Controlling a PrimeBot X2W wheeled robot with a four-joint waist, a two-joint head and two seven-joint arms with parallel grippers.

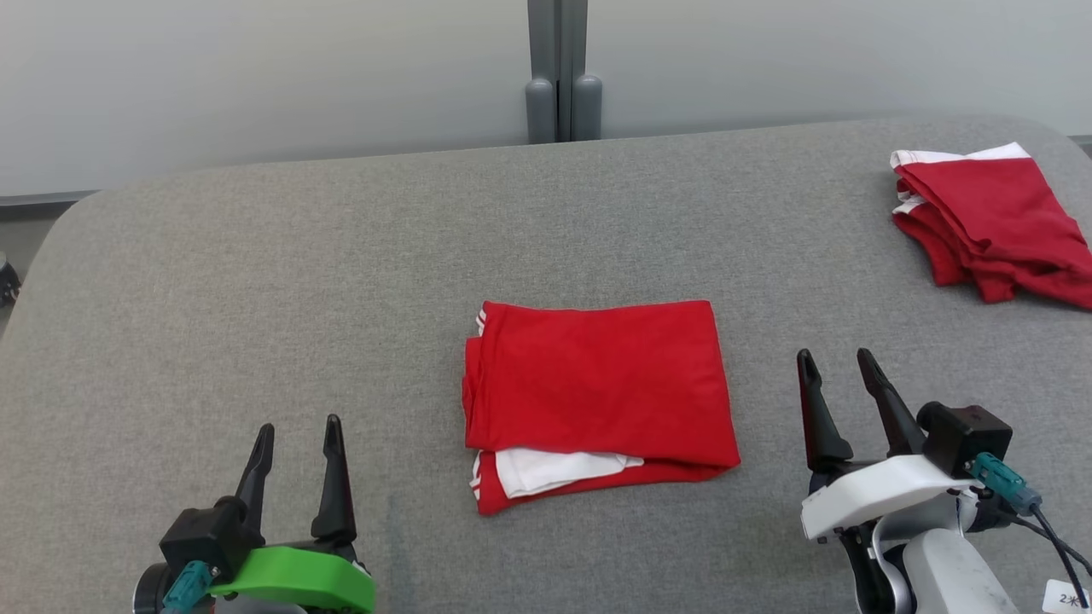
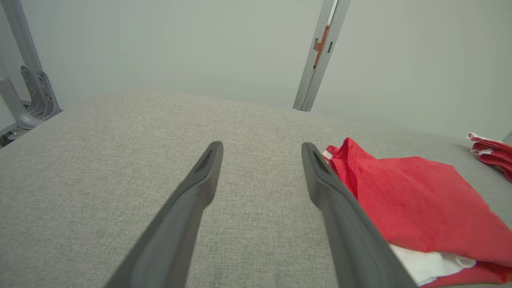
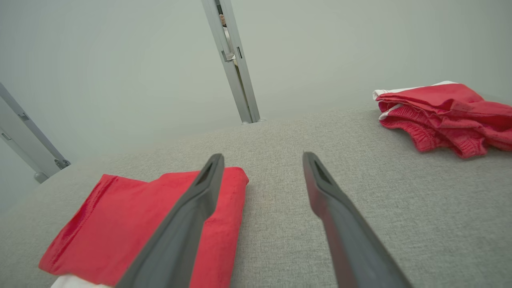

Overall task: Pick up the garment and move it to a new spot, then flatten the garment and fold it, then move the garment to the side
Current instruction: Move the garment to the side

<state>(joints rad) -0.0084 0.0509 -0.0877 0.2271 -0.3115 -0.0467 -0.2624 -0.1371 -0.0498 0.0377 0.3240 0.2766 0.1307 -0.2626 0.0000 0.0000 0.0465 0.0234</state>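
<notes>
A red garment (image 1: 597, 384) with white trim lies folded into a neat rectangle at the middle of the grey padded table (image 1: 256, 273). It also shows at the right of the left wrist view as the folded garment (image 2: 416, 200), and at the lower left of the right wrist view as the folded garment (image 3: 132, 224). My left gripper (image 1: 299, 431) hovers open near the front left, apart from the cloth, its jaws (image 2: 262, 148) empty. To the garment's right my right gripper (image 1: 838, 358) stands open and empty, fingers (image 3: 262, 158) spread above bare table.
A second red and white garment (image 1: 990, 222) lies folded in layers at the table's far right corner, also seen as that folded garment (image 3: 444, 116). A grey post (image 1: 560, 72) rises behind the table's back edge against a pale wall.
</notes>
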